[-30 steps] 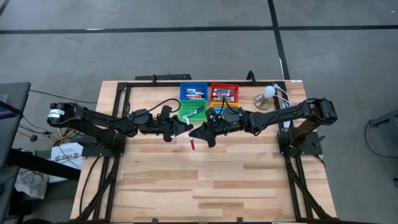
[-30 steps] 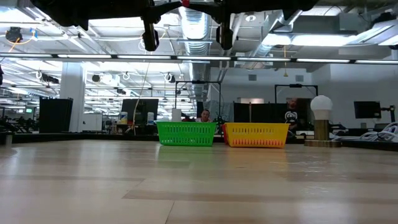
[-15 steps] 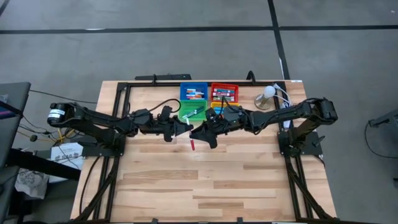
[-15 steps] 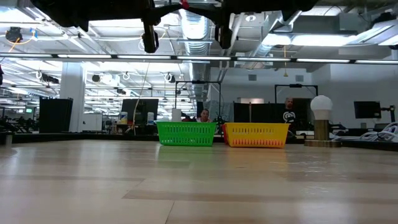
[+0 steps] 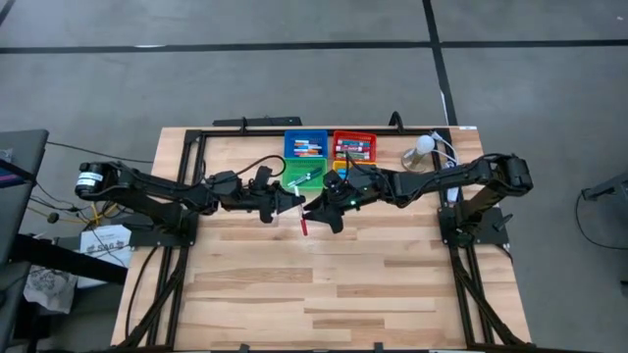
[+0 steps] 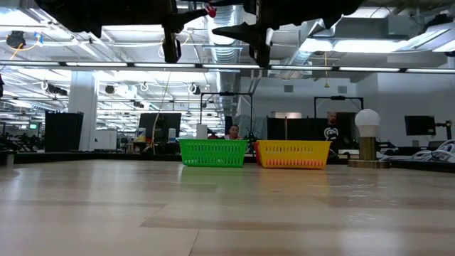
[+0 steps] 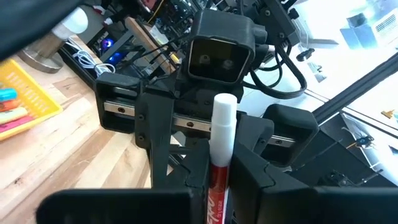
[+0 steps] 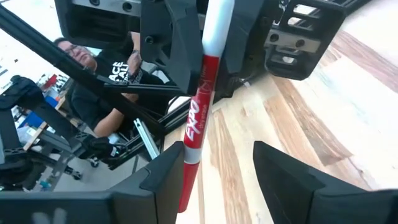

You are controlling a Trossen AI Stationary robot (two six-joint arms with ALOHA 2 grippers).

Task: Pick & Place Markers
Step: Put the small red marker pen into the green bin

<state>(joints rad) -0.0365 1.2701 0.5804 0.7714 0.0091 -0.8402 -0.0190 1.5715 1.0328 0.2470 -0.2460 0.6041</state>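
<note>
While the two arms meet above the middle of the tabletop [image 5: 324, 284], just in front of the bins along its far edge, a single red marker [image 5: 303, 226] hangs between them. The left gripper [image 5: 292, 203] has its jaws pressed tight on the marker; in the left wrist view the white end of the barrel [image 7: 222, 127] stands up between that arm's dark fingers [image 7: 249, 180], with red lettering lower down. The right gripper [image 5: 322, 208] faces it closely, its jaws spread to either side of the marker. In the right wrist view only the right-hand dark finger stands clearly apart from the barrel [image 8: 200, 99], which runs right against the tip of the left-hand one, white at one end and red at the other.

Four square bins sit near the far edge: a blue bin [image 5: 305, 146] and a red bin [image 5: 354, 145] behind, a green bin [image 5: 303, 175] in front of the blue one, and a yellow bin [image 6: 293, 153] beside the green, largely hidden under the right arm from above. More markers [image 5: 306, 150] lie in the blue and red bins. From the low view both grippers hang high over the bare wood, well above the green and yellow bins. A small lamp with a round white head [image 5: 423, 147] stands near the far right corner. A person [image 8: 109, 87] in a dark shirt sits beyond the tabletop.
</note>
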